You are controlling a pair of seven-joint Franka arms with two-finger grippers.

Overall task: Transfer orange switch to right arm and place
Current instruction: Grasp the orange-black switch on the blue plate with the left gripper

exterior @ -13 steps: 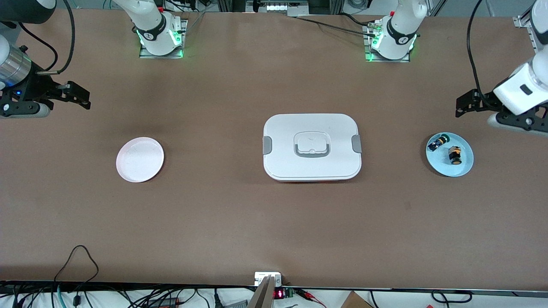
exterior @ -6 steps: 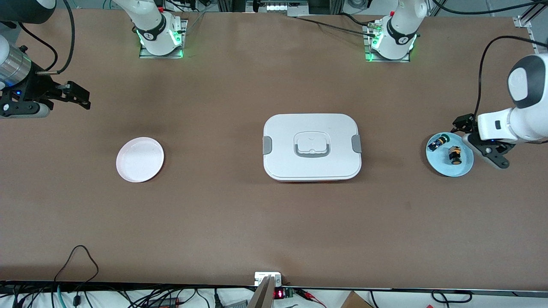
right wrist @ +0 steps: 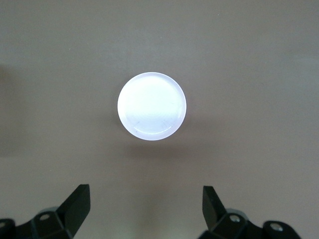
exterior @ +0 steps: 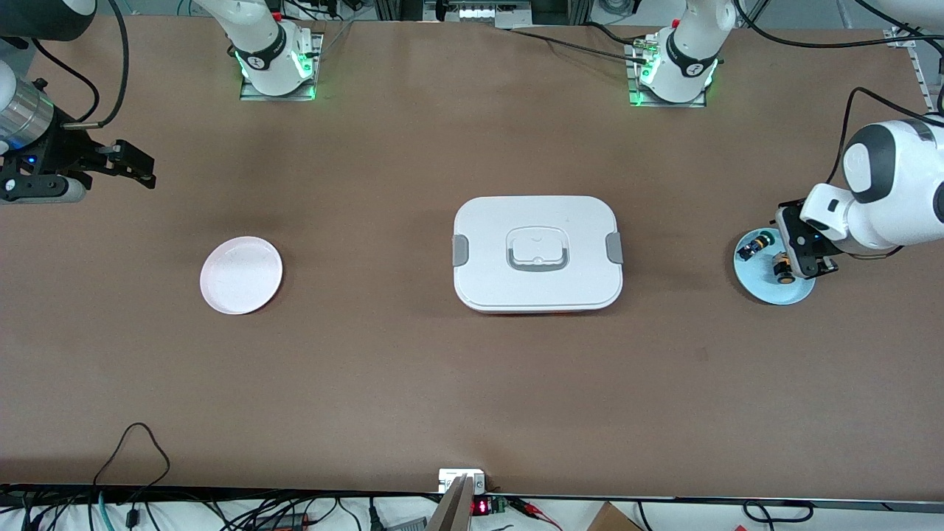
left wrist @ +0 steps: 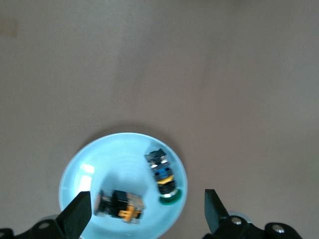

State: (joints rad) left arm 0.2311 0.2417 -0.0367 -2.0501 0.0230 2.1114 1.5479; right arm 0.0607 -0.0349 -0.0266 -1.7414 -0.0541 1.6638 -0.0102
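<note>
Pale blue and smooth, the round plate at the left arm's end of the brown matte table carries two small switches. The orange switch, a stubby black cylinder with an orange band, lies on its side on that plate, and the green-capped switch with its blue body lies just beside it, the two apart. My left gripper hangs over the plate with its black fingers spread wide; in the left wrist view the orange switch sits close to one fingertip, though I cannot tell whether they touch.

In the middle of the table stands a white plastic box, a rounded rectangle with grey side latches and a recessed handle in its lid. Toward the right arm's end lies a small pinkish-white round plate, glossy and bare.

My right arm, with its ribbed silver wrist band, waits above the table edge at its own end. Its gripper points down at the table, and the right wrist view shows its two fingers held well apart with the pale plate lying between and past their tips.
</note>
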